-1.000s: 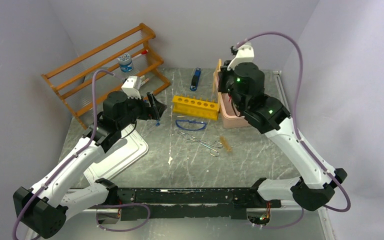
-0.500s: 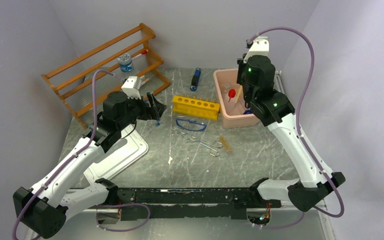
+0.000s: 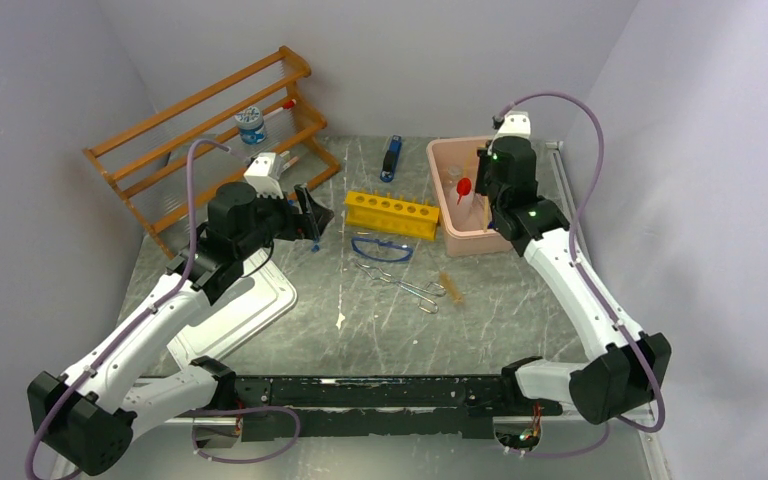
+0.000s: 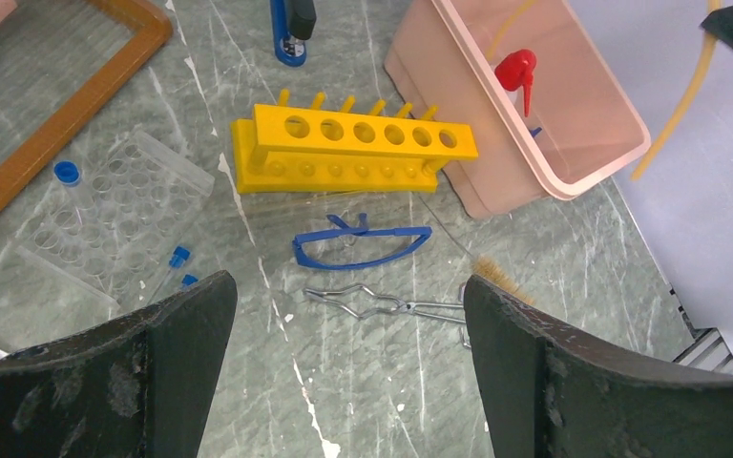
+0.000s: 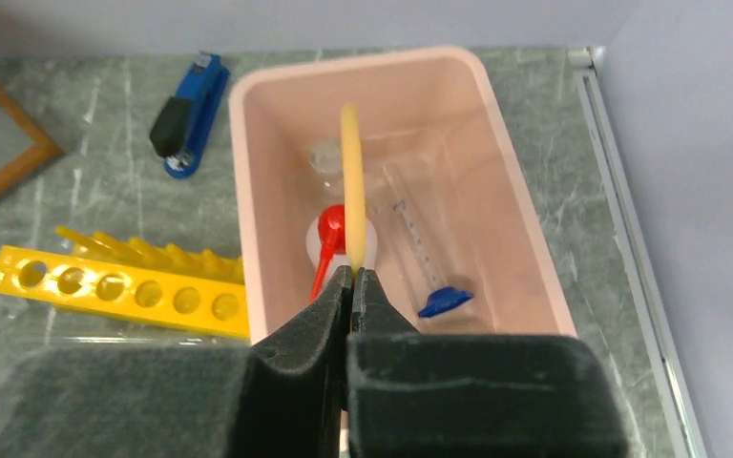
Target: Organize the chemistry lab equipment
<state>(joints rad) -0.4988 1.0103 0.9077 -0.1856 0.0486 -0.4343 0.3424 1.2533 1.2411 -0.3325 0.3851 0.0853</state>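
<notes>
Tubing (image 5: 350, 172), yellowish and flexible, is pinched in the fully closed right gripper (image 5: 350, 277) above a pink plastic tub (image 5: 363, 54) holding a red-capped clear squeeze bottle (image 5: 329, 229) and a clear graduated cylinder (image 5: 410, 229), its markings too small to read. The left gripper (image 4: 345, 284) gapes wide above blue-framed clear goggles (image 4: 382, 234).

Legible text, labels, brands, numbers: none. Clear graduated tube (image 5: 410, 234), lying in pink bin (image 5: 363, 57), far right: printed scale marks only, figures too small to read.

Goggles (image 4: 363, 246) lie between rack (image 4: 353, 148) and tongs (image 4: 382, 305); squeeze bottle (image 5: 324, 229) sits in tub (image 5: 277, 172).
</notes>
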